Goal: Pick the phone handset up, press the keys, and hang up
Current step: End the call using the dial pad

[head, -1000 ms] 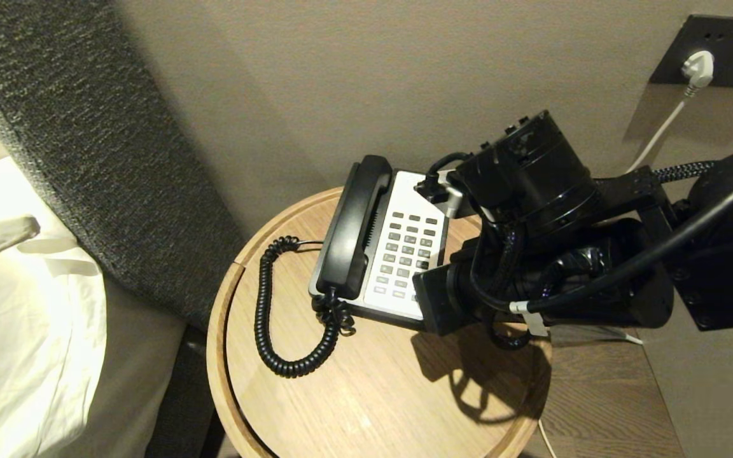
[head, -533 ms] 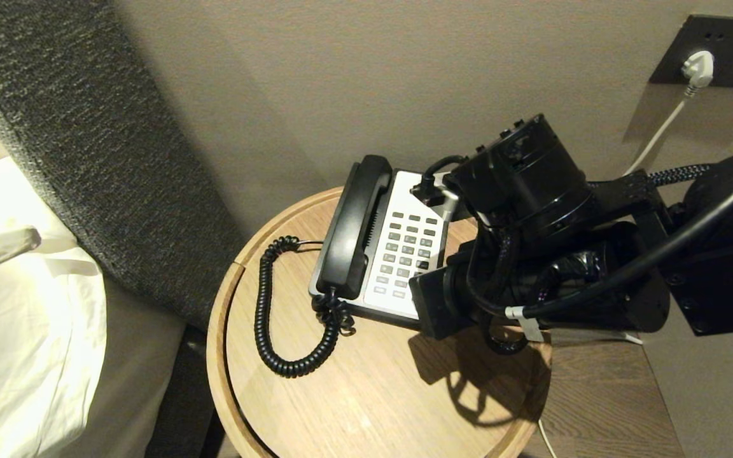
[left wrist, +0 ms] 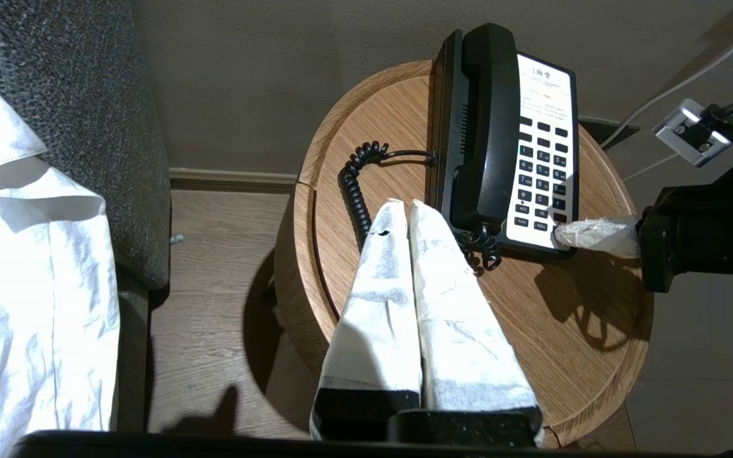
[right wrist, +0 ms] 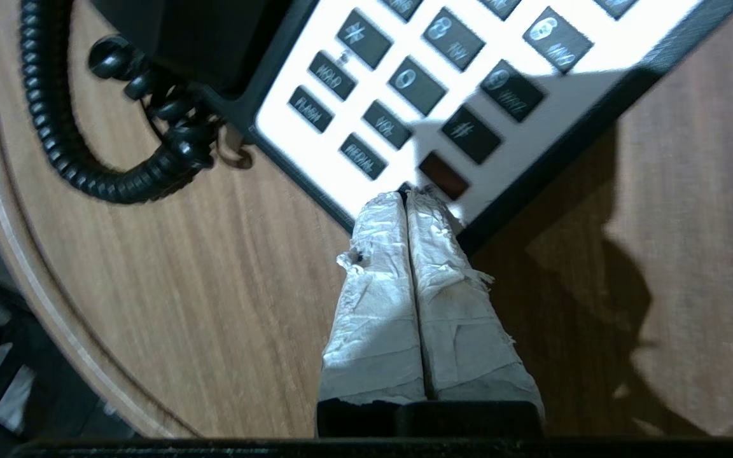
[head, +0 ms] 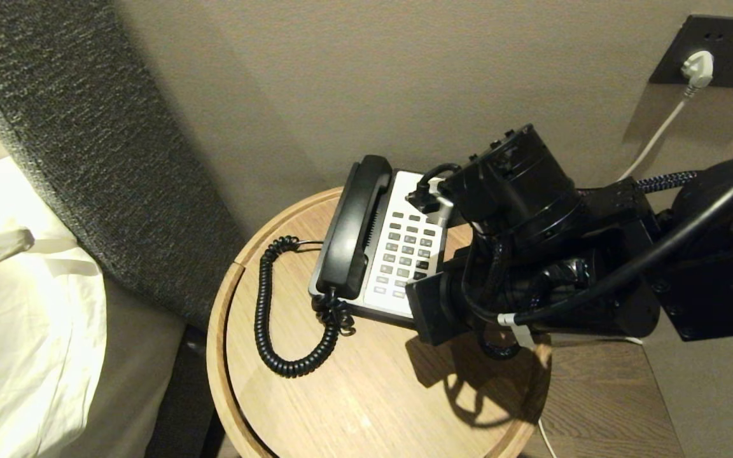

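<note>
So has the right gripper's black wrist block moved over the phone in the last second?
Yes. The right gripper and its black wrist block have crept leftward, covering more of the white keypad of the phone, whose black plastic handset lies cradled.

In the head view the right arm [head: 532,254] covers the phone base [head: 404,248] at its four o'clock corner. The right wrist view crops the keypad [right wrist: 443,83] toward twelve o'clock, legends blurred.

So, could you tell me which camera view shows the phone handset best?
The left wrist view: the phone handset lies whole and unobstructed on its cradle. The head view shows it whole too, more obliquely; the right wrist view catches only its cord end.
</note>
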Motion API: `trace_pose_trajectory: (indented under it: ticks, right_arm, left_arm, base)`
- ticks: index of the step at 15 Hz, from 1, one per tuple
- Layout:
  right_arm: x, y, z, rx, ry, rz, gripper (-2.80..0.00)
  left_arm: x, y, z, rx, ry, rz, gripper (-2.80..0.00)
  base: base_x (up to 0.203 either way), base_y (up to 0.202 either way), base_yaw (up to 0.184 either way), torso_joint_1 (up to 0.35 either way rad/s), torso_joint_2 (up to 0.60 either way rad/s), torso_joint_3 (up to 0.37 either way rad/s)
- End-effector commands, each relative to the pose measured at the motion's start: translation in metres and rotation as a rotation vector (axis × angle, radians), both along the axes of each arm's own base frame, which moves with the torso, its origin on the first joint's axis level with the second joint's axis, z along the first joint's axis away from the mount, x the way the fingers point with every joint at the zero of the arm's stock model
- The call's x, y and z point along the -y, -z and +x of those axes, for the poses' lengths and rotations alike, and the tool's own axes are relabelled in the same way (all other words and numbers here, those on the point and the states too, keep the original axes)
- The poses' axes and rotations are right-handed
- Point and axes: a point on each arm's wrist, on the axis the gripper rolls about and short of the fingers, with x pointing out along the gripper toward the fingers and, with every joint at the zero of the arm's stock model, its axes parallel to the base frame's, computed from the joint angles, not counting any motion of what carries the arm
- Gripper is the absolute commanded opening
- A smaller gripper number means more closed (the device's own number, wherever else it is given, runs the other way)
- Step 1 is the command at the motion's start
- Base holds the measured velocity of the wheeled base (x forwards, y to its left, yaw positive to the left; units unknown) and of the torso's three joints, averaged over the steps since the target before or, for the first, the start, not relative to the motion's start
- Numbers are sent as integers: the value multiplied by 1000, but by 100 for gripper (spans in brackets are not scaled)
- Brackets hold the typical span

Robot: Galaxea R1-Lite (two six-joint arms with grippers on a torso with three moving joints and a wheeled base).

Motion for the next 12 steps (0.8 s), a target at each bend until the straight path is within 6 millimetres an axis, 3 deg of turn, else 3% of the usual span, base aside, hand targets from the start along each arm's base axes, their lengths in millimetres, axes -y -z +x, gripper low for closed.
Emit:
trace_pose_trajectory:
  ticks: [1, 6, 12]
  right_arm:
    - [0, 3, 0, -7, 3, -9, -280]
    - [1, -5, -2, 10, 2, 11, -280]
    - [14, -22, -10, 59, 30, 41, -280]
  left_arm:
    - [-1, 0, 0, 0, -3, -3, -280]
    - [-1, 3, -1, -5, -2, 2, -280]
    - [-7, 30, -2, -68, -78, 16, -280]
  base:
    - [0, 0, 0, 0, 0, 0]
    - [0, 0, 0, 0, 0, 0]
    - [0, 0, 0, 0, 0, 0]
